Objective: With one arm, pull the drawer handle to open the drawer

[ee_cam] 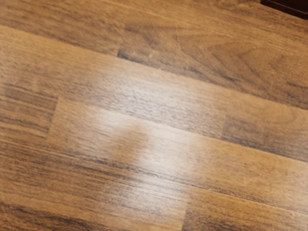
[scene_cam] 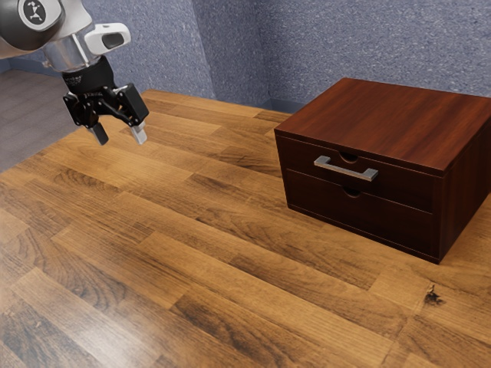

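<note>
No word, number or brand name can be read in either view. One small white emblem (scene_cam: pixel 34 9) is seen on the dark round cap (scene_cam: pixel 27 27) of the arm (scene_cam: pixel 70 52), at the exterior view's upper left. No letters can be made out in it.
</note>
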### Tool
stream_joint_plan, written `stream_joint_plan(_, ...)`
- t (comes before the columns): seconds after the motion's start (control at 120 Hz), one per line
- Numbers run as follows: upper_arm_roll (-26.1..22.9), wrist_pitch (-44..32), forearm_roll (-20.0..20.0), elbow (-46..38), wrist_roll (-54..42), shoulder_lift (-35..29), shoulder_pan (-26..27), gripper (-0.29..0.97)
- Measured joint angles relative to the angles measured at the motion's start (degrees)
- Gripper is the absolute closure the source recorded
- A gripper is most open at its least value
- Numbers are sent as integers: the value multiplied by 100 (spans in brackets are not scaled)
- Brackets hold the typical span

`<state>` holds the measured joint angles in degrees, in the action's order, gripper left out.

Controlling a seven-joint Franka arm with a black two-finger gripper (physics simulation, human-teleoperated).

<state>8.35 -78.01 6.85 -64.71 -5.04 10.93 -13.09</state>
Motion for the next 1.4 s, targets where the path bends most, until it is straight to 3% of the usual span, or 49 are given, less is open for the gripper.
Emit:
stream_joint_plan(0.167,-4,12,-11,29,-35,-30,7,0)
stream_joint_plan(0.383,-142,17,-69,801,-63,-645,144,0)
stream_joint_plan(0.767,-159,-794,-259,785,-107,-241,124,0)
stream_joint_plan(0.942,-234,-807,-271,563,-110,-289,162,0)
stream_joint_plan(1.058,-279,-812,-286,-1579,-106,-1993,186,0)
stream_joint_plan(1.208,-761,-1180,-302,-4228,-98,-4225,123,0)
stream_joint_plan(1.325,-828,-1105,-250,-5471,9,-5285,266,0)
stream_joint_plan(1.4,-829,-1147,-217,-5871,-65,-5587,489,0)
